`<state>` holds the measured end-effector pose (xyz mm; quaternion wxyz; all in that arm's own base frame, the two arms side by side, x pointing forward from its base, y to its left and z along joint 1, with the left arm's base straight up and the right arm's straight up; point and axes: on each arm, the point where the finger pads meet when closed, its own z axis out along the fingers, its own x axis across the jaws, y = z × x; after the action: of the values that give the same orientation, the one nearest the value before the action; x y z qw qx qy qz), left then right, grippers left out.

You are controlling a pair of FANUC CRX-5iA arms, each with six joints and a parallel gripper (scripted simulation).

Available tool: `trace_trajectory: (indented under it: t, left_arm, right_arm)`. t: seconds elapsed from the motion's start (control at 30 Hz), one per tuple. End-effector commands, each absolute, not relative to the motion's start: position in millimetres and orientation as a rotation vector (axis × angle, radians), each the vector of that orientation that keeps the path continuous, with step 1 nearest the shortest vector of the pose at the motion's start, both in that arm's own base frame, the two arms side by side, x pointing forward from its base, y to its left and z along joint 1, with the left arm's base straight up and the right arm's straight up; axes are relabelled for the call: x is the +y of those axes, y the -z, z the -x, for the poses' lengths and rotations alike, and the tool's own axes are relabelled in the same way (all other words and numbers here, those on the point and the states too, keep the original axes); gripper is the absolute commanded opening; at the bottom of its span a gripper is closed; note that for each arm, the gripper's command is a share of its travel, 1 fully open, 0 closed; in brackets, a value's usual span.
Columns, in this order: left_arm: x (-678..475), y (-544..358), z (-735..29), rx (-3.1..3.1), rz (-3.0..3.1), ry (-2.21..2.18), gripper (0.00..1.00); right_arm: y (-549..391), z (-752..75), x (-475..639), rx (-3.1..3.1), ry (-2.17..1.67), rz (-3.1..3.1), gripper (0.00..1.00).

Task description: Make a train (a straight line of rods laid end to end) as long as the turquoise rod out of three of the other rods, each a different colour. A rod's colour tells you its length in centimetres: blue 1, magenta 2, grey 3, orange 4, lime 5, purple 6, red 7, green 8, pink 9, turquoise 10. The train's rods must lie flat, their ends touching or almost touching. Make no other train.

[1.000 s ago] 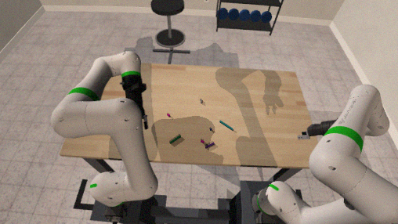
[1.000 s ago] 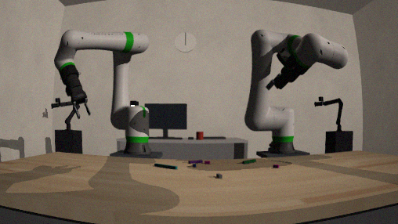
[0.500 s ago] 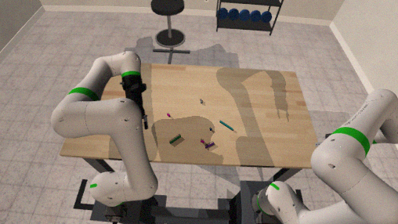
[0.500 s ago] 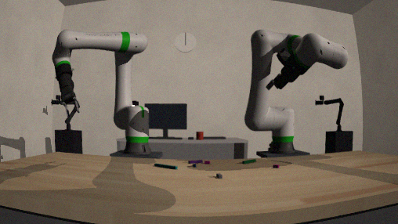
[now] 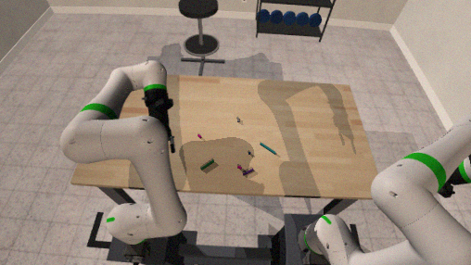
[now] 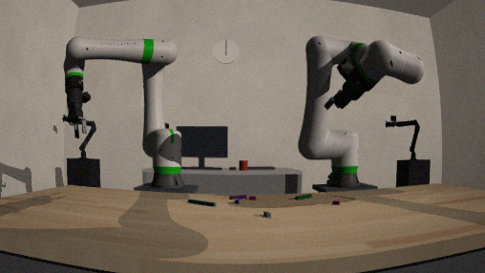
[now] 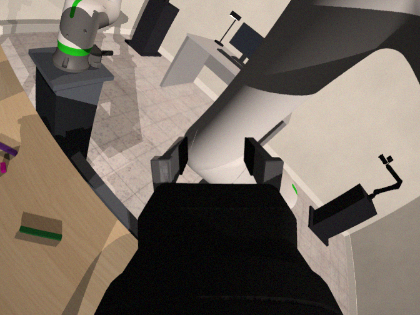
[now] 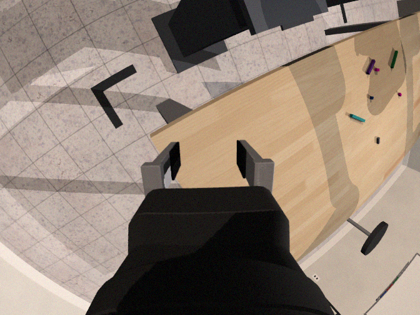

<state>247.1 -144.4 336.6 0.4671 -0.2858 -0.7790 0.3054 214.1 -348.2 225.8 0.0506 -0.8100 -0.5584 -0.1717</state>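
Observation:
A turquoise rod [image 5: 268,148] [image 6: 201,202] [image 8: 357,117] lies flat, right of the other rods in the top view. A purple rod [image 5: 248,171] [image 6: 238,197] [image 7: 8,149] [image 8: 370,66] lies close to a magenta rod [image 5: 239,167] [image 6: 252,198] [image 7: 2,167], not in line. A green rod [image 5: 207,164] [image 6: 304,197] [image 7: 40,233] [image 8: 394,59], a second magenta rod [image 5: 199,136] [image 6: 336,202], a blue rod [image 5: 249,153] [image 8: 371,97] and a short grey rod [image 5: 238,119] [image 6: 266,215] lie apart. My left gripper [image 7: 215,149] [image 5: 171,145] is open, high at the table's left. My right gripper [image 8: 208,152] [image 6: 80,131] is open, beyond the right edge.
The wooden table [image 5: 315,111] [image 8: 217,125] carries the rods near its middle and front. Both arm bases stand along its front edge in the top view. A stool [image 5: 198,8] and a rack with blue weights [image 5: 289,18] stand behind it.

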Motion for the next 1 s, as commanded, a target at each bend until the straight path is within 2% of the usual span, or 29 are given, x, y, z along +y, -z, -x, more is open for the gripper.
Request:
trace_trajectory:
  t: [0.0, 0.97]
  left_arm:
    - [-144, -337, -247, -1.913, 0.702, -0.750, 1.00]
    - [-144, -337, -247, -1.913, 0.702, -0.750, 1.00]
  right_arm:
    - [-234, -190, -372, -1.497, 0.435, 2.611, 1.00]
    - [-276, -65, -457, -0.419, 0.087, 3.079, 1.00]
